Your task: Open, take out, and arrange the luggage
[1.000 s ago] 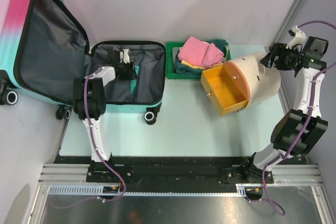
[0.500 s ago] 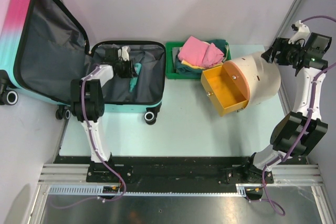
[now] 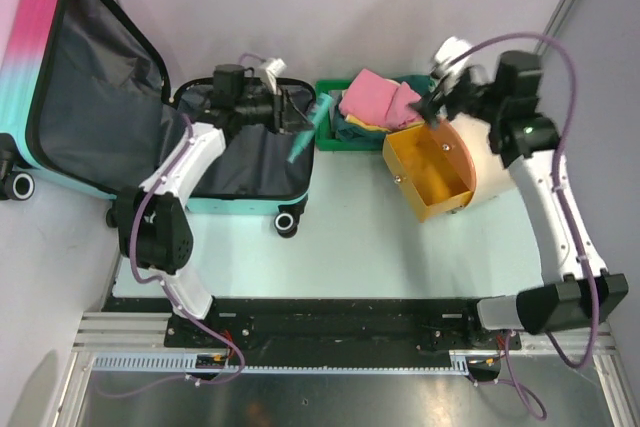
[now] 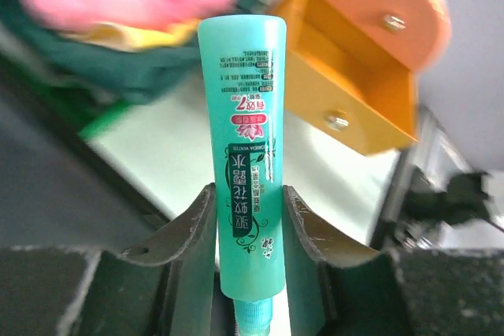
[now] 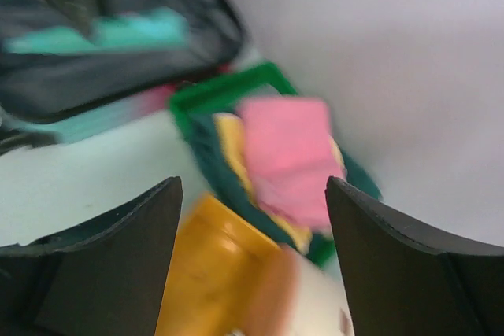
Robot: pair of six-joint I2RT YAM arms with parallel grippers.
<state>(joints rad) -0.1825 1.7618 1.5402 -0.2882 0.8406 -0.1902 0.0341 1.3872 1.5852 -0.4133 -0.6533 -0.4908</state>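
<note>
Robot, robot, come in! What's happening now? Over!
Left gripper shut on tube, over open suitcase's edge. Right gripper open near drawer. Tray close beside tube. Over.

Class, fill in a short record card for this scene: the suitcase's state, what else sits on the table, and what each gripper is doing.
Luggage: open, lid standing up at the left, dark lining showing
Green tray: holds folded clothes, pink on top
Cylinder: white and orange, its orange drawer pulled out
Left gripper: shut on a teal tube, held above the luggage's right edge
Right gripper: open, empty, above the tray and drawer
</note>
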